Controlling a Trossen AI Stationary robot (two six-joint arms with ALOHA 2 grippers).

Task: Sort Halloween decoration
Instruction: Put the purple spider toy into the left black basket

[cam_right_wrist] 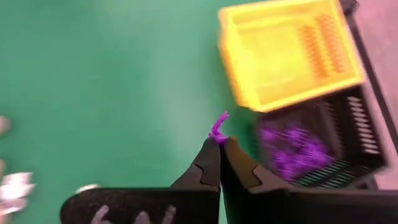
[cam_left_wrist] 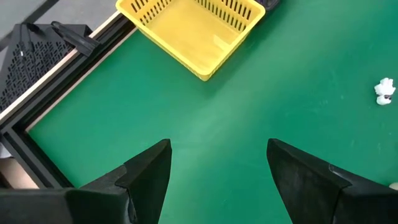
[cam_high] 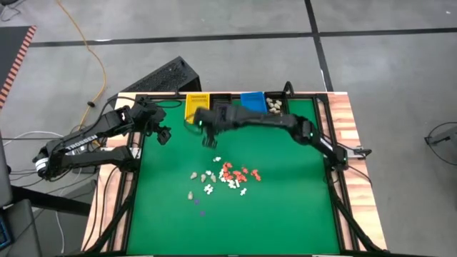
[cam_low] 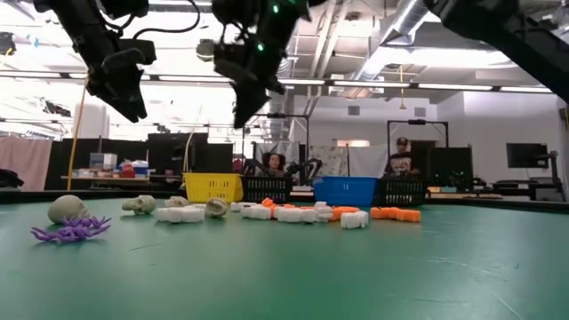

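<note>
From above I see my left gripper (cam_high: 163, 134) hanging over bare green felt near the table's left edge, its 2 fingers spread wide and empty; I judge it is parked there so it stays clear of the working arm. Just beyond it along the back rim sits the yellow bin (cam_high: 196, 106), which looks empty in the wrist views. Next to that is a black bin (cam_right_wrist: 317, 146) already holding a cluster of purple pieces, so I take it as the purple destination. My right gripper (cam_right_wrist: 219, 144) hovers above the felt close in front of these 2 bins, its fingers pinched tight on a small purple decoration (cam_right_wrist: 217, 128) that sticks out past the tips; the narrow tip grip suits a piece this thin, and the arm reaches across the table because the purple bin lies toward the left. Farther right along the rim stands the blue bin (cam_high: 251, 101). The rest of the Halloween decoration (cam_high: 227, 175) lies scattered at mid-table, white, cream and orange-red pieces mixed together, with 2 purple spiders (cam_low: 71, 230) nearest the front.
</note>
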